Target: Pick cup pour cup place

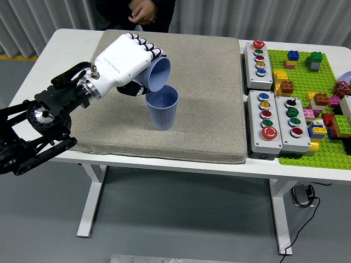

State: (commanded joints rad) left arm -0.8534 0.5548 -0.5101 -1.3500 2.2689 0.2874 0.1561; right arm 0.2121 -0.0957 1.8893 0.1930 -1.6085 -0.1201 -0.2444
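The left robot hand (127, 61), white-shelled with black fingertips, comes in from the left on a black arm and is wrapped around a blue ribbed cup (157, 74), holding it tipped with its mouth facing down and to the right. Just below and to the right of the robot hand, a second blue ribbed cup (163, 109) stands upright on a grey mat (208, 98); the tilted cup's rim sits directly above its opening. Well to the right of the robot hand, the white table (71, 41) carries grey button boxes (274, 126) and a green baseplate (323, 82) with coloured bricks. Beyond the robot hand, at the table's far edge, a person's hand (143, 11) hangs curled.
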